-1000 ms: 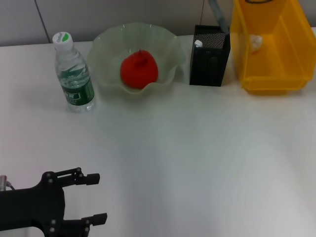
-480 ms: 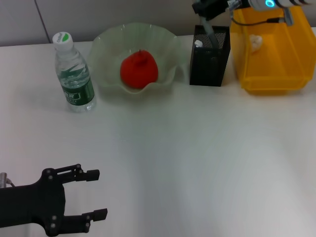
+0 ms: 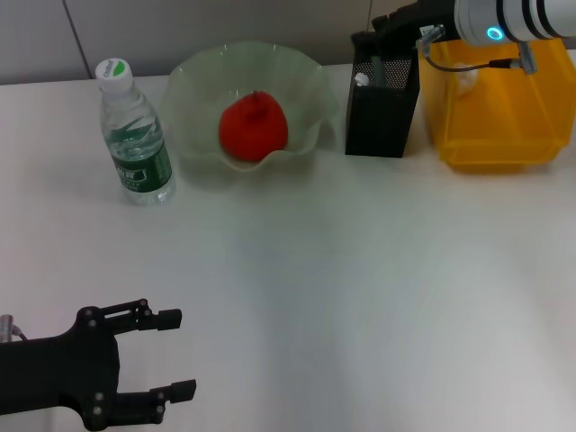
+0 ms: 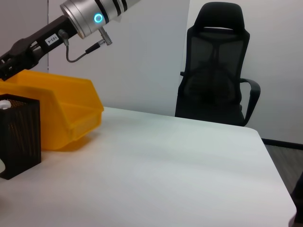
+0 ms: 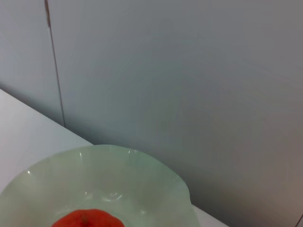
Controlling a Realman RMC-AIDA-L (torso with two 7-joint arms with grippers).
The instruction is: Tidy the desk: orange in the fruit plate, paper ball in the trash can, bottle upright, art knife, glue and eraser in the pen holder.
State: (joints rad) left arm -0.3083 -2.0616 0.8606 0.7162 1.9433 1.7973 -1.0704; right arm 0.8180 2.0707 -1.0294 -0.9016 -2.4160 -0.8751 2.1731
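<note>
The orange [image 3: 254, 126] lies in the pale-green fruit plate [image 3: 193, 72]; both also show in the right wrist view, orange [image 5: 87, 220] and plate rim [image 5: 142, 161]. The bottle [image 3: 135, 135] stands upright to the plate's left. The paper ball [image 3: 465, 79] lies in the yellow trash can [image 3: 495, 148]. The black mesh pen holder [image 3: 382, 112] holds a white-capped item [image 3: 362, 79] and a grey stick [image 3: 378, 67]. My right gripper [image 3: 389, 27] hangs just above the holder's far rim. My left gripper [image 3: 177, 354] is open and empty at the near left. The eraser is out of view.
The left wrist view shows the pen holder [image 4: 19, 135], the trash can [image 4: 61, 111], my right arm [image 4: 71, 23] and a black office chair [image 4: 215, 80] beyond the table's edge. A grey wall stands behind the table.
My right arm has come into view at the top right and lowered a grey stick into the pen holder. The left gripper has barely moved.
</note>
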